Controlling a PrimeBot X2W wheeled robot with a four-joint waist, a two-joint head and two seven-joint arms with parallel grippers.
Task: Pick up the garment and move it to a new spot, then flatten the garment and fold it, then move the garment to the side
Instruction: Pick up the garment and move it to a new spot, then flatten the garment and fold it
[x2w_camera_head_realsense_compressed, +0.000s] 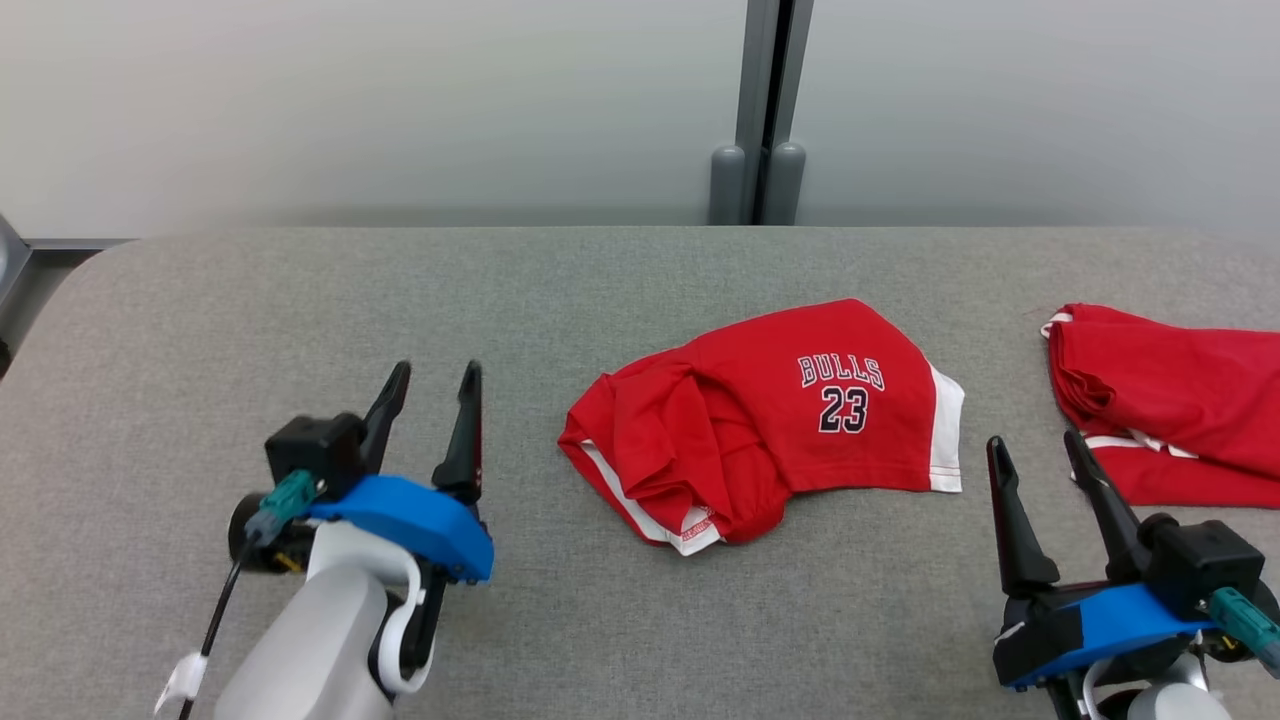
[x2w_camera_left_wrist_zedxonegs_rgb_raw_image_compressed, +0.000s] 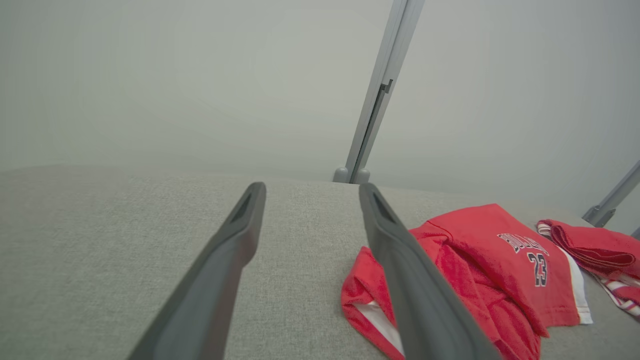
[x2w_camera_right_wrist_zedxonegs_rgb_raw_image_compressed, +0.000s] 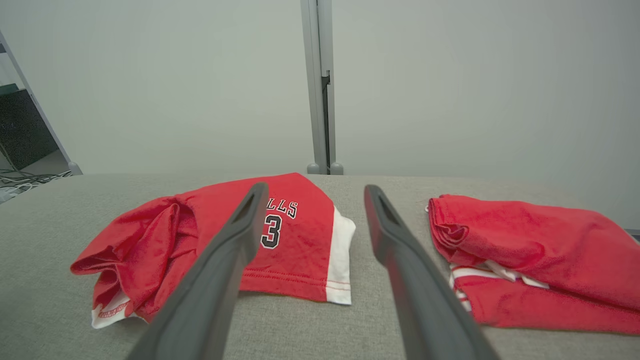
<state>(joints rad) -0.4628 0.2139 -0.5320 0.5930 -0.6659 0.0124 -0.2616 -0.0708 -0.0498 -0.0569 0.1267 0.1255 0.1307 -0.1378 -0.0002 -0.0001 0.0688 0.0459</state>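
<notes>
The left gripper and right gripper are both spread, holding nothing. Between them, slightly farther, the crumpled red garment lies mid-table. A second garment crowds the right edge; bare surface stretches left.

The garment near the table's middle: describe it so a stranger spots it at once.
On the grey table lie two red garments, apart. The middle garment is crumpled, left of the right-hand garment. Only it bears the BULLS 23 lettering.
</notes>
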